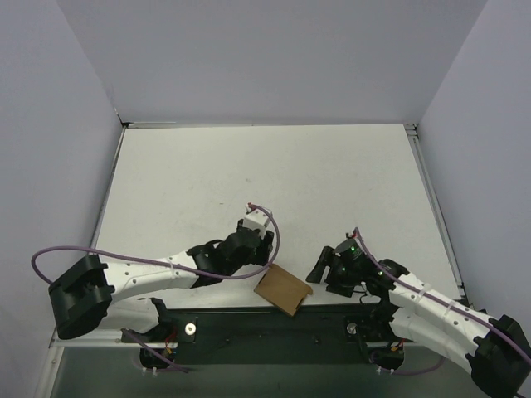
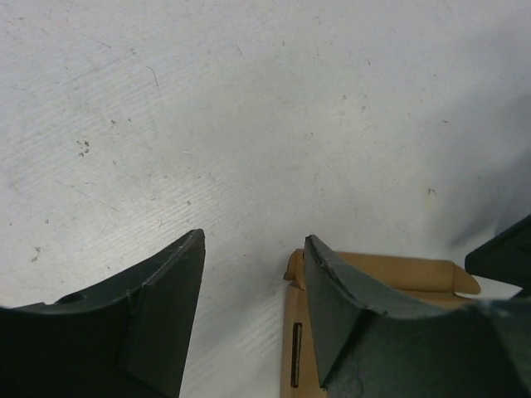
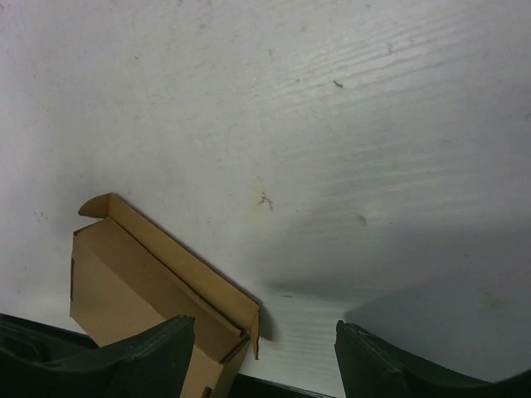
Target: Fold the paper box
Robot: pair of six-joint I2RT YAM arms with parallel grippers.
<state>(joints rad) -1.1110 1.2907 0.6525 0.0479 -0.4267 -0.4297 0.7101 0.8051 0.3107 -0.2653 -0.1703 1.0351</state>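
Where table (image 1: 265, 166) ended nearest arm bases, paper box (image 1: 284, 290) lay with its flap open, ungripped. Just beyond, left gripper (image 2: 254, 236) and right gripper (image 3: 264, 323) flanked it, jaws wide, empty. Risk: careless finger nudge could tip box off edge.

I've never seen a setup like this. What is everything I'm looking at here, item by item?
paper box: one, brown, at the table's near edge, between the two arms.
table: one, white, lightly scuffed, filling the middle.
walls: three, pale grey, along the table's far and side edges.
base plate: one, black, along the near edge under the arms.
cables: two, purple, one looping along each arm.
left arm: one, white and black, reaching in from the near left; jaws open beside the box.
right arm: one, white and black, from the near right; jaws open beside the box.
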